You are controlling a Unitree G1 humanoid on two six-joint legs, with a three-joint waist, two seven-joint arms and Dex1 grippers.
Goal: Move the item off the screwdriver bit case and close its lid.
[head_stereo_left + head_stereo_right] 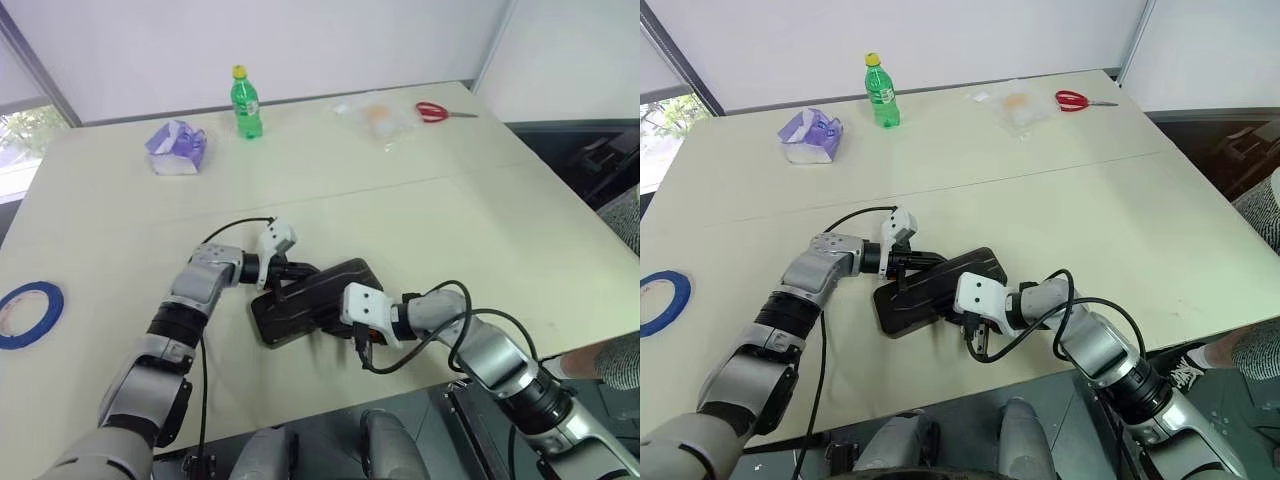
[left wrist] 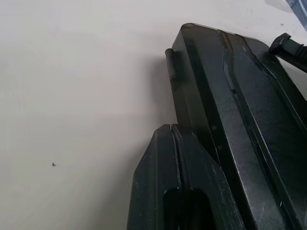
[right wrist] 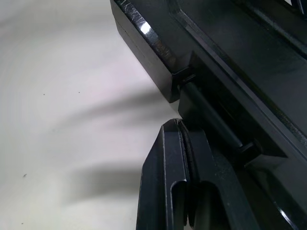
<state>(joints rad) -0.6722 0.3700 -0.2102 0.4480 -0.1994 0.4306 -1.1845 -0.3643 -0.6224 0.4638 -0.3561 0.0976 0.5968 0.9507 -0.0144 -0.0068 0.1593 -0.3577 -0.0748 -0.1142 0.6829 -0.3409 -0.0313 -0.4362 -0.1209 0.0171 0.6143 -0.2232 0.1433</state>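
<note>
Already the screwdriver bit case [image 1: 315, 298] lies near the front edge of the counter [image 1: 450, 210] with its lid [image 1: 940, 285] folded down over the base, though whether the latch has caught cannot be told. From the left, the left gripper [image 1: 283, 268] has its fingers [image 2: 177, 191] pressed together with nothing between them, resting against the far long side of the case; from the right, the right gripper [image 1: 355, 335] likewise has its fingers [image 3: 177, 187] closed and empty, set against the near edge by the latch. The blue tape ring [image 1: 28, 313] sits well apart at the counter's left edge, so the removal step looks finished and closing the lid is the step in hand. Next, it seems a firm downward push near the latch is called for, with the other gripper steadying the case so it does not slide. Farther back stand a green bottle [image 1: 246, 103], a purple wrapper [image 1: 177, 148], a clear bag [image 1: 378, 120] and red scissors [image 1: 440, 111].
</note>
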